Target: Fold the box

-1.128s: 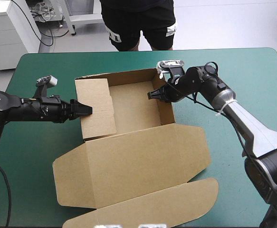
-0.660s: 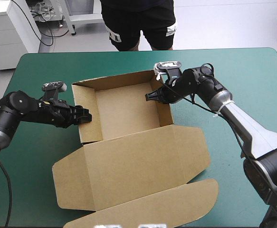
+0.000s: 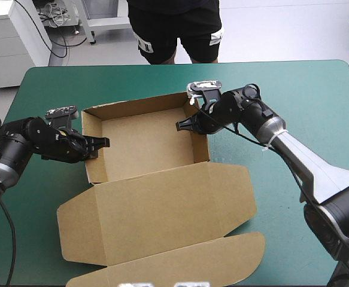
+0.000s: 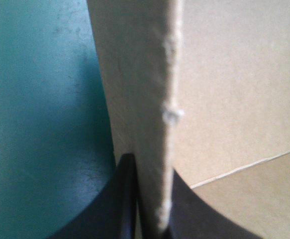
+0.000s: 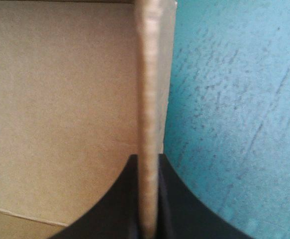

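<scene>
**Box (image 3: 147,140) standing as open tray, 1 gripper clamped on each side wall**

The left gripper (image 3: 100,142) comes in low over the teal-green cover (image 3: 36,197) from the table's left. It is clamped on the left wall (image 3: 94,161) of the box, about midway along it. In its wrist view the 2 black fingers (image 4: 110,209) stand all but closed, with the wall's raw edge upright between them. The cover is on the outer side and the brown inside of the box on the other.

The box sits at mid-table, somewhat left of centre. Its 3 raised walls are the left wall, the far wall (image 3: 138,106) and the right wall (image 3: 203,137). The lid (image 3: 156,206) lies flat on the cover, joined to the tray's near side. A long rounded flap (image 3: 180,260) lies flat beyond it, by the table's near edge.

The right gripper (image 3: 183,125) reaches in from the right and pinches the right wall about midway along it. Its wrist view shows the 2 fingers (image 5: 184,214) nearly closed with the wall's edge upright between them. The box's inside is on one side and the cover on the other.
</scene>
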Robot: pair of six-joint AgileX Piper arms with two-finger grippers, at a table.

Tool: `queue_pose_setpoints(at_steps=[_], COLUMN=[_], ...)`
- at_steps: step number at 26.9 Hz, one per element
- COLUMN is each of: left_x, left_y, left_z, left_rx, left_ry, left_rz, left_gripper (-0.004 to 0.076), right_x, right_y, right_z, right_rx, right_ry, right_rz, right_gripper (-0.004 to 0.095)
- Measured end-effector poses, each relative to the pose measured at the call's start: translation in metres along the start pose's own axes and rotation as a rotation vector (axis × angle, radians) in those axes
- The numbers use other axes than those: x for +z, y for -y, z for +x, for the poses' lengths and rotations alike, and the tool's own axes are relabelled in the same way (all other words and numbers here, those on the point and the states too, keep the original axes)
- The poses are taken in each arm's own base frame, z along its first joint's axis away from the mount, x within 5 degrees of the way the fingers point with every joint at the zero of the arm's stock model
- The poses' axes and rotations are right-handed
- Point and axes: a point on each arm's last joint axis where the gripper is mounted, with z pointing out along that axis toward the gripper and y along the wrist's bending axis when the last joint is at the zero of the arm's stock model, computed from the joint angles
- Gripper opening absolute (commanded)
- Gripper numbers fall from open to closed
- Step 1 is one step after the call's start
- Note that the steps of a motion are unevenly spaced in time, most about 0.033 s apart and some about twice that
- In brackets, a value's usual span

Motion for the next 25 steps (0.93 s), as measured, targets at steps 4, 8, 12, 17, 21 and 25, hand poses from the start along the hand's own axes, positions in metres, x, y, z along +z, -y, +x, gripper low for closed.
queue_pose_setpoints(at_steps=[4, 8, 12, 17, 21, 25], left_x=[0.002, 0.006, 0.016, 0.041, 0.064, 0.084], left_y=[0.006, 0.017, 0.032, 0.051, 0.063, 0.071], left_z=[0.000, -0.014, -0.025, -0.035, -0.038, -0.039], left_rx=[0.020, 0.073, 0.133, 0.189, 0.213, 0.218], left_ry=[-0.014, -0.046, -0.096, -0.167, -0.234, -0.278], left_rz=[-0.030, -0.053, -0.093, -0.122, -0.124, -0.111], left_gripper=[-0.0008, -0.0008, -0.0008, -0.0008, -0.0008, -0.0008], right_x=[0.000, 0.000, 0.000, -0.002, -0.004, -0.005], right_y=[0.000, 0.003, 0.006, 0.013, 0.024, 0.039], right_z=[0.003, 0.005, 0.008, 0.012, 0.015, 0.016], right_rx=[0.006, 0.024, 0.037, 0.044, 0.059, 0.096], right_ry=[-0.024, -0.050, -0.078, -0.126, -0.169, -0.202], right_rz=[0.032, 0.072, 0.108, 0.188, 0.234, 0.256], right_gripper=[-0.0010, -0.0011, -0.0016, -0.0016, -0.0016, -0.0016])
